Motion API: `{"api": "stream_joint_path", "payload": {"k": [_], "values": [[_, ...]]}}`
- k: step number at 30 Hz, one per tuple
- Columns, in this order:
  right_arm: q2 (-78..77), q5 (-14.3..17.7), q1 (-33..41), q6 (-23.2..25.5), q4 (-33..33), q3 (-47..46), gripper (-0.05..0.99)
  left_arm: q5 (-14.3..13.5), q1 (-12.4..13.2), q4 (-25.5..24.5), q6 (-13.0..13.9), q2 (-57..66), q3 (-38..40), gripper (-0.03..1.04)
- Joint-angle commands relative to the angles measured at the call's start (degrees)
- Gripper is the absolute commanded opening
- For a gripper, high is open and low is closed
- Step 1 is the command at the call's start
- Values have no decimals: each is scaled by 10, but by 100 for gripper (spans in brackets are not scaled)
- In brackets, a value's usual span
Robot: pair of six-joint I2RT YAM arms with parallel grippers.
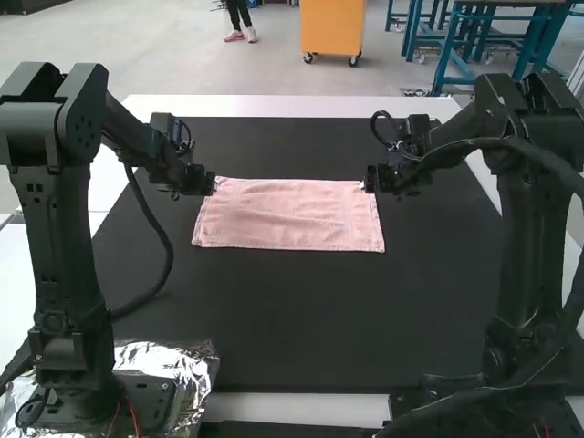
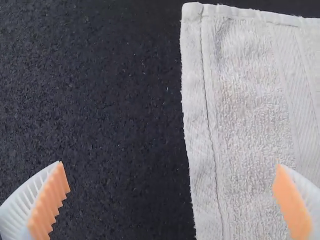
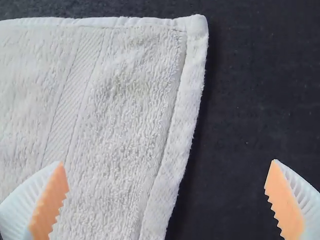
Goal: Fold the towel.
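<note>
High view: at the left, the left arm [image 1: 55, 246] stands with crumpled foil [image 1: 193, 365] around its base. Its gripper, the left gripper [image 1: 208, 184], is at the far left corner of the towel [image 1: 290, 214]. The towel, a pink oblong, lies spread flat on the dark mat [image 1: 319, 338], its long sides running across between the two arms and its surface slightly rippled. Whether it is a single layer or folded cannot be told. At its far right corner is the right gripper [image 1: 370, 179], carried by the right arm [image 1: 529, 246]. A white table [image 1: 274, 107] borders the mat along its far side.

Left wrist view: the left gripper [image 2: 170, 165] is released, its white ribbed fingers with orange pads [image 2: 289, 200] parted widely. A stitched hem [image 2: 197, 120] of the towel runs between them; one finger overlies the cloth, the other the mat, and nothing is grasped.

Right wrist view: the right gripper [image 3: 167, 161] is likewise released and empty, one finger over the towel and the other over the mat. A squared corner [image 3: 196, 24] and a woven band [image 3: 72, 100] parallel to the short edge are visible.
</note>
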Motion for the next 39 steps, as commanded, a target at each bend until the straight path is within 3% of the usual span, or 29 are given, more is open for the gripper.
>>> {"api": "stream_joint_path", "payload": {"k": [1, 12, 22, 23, 24, 25, 26, 27, 28, 29, 32, 39], "values": [[18, 12, 7, -7, -2, 33, 91, -6, 3, -2, 9, 12, 31, 96], [74, 33, 23, -21, -27, 89, 91, -6, 3, -1, 8, 66, 65, 95], [111, 32, 25, -26, -66, 114, 90, -6, 3, -11, 6, 101, 89, 92], [113, 32, 24, -26, -67, 114, 88, -6, 3, -14, 6, 102, 89, 90], [113, 30, 23, -26, -68, 112, 77, -6, 3, -21, 7, 103, 90, 89], [113, 23, 22, -26, -71, 111, 53, -6, 2, -23, 8, 102, 88, 89], [113, 9, 20, -27, -79, 111, 22, -3, 2, -26, 8, 103, 86, 77], [113, -5, 19, -28, -82, 111, -3, 2, 3, -29, 8, 103, 86, 48], [113, -8, 19, -30, -85, 112, -2, 4, 4, -24, 8, 105, 84, 15], [113, -9, 19, -31, -91, 112, -2, 10, 6, -25, 7, 107, 84, 1], [110, -12, 18, -39, -99, 111, -2, 51, 15, -23, 8, 105, 75, 2], [75, -20, 12, -34, -99, 126, -2, 74, 25, -17, 8, 66, 75, 2]]}}
